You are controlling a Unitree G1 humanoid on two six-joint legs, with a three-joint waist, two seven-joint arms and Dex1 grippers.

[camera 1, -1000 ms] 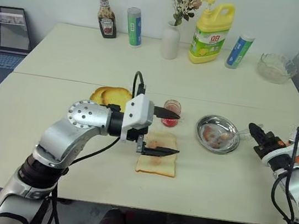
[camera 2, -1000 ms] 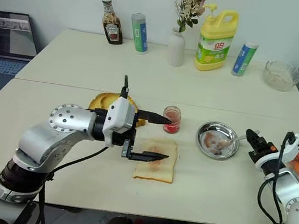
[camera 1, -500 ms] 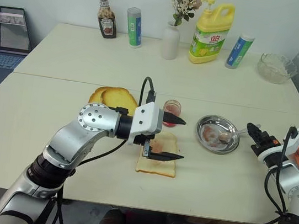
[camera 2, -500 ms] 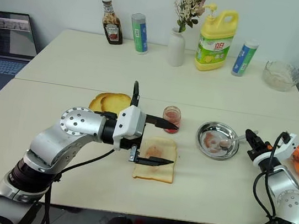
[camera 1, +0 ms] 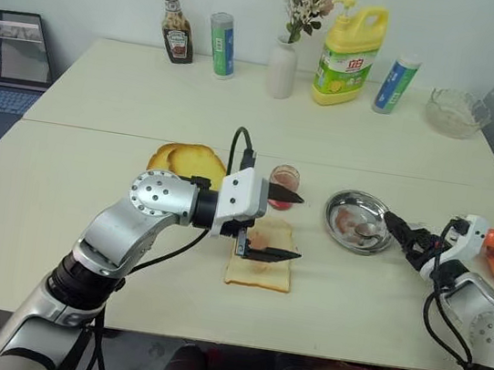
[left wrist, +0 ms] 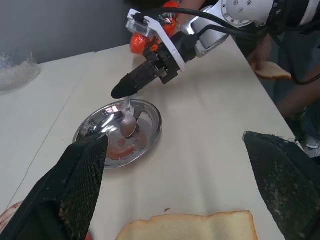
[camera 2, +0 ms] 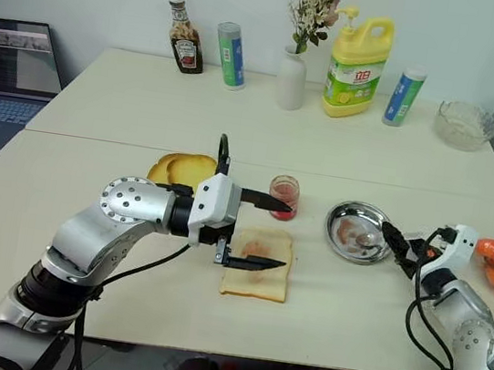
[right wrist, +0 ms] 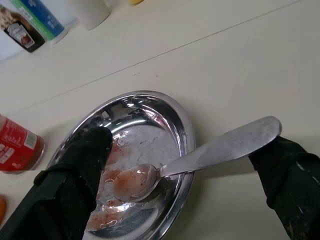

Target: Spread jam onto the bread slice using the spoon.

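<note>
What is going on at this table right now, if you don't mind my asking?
A humanoid robot is spreading jam on bread. The bread slice already carries a pinkish smear, and the left end effector hangs open over it, near the jam jar. The spoon lies with its bowl in the steel dish, handle over the rim. The right end effector sits open around that handle, not gripping it.

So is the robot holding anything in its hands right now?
No. The small shiny silver spoon lies with its bowl in the round steel dish, between the open right gripper's fingers. The left gripper is open too.
</note>
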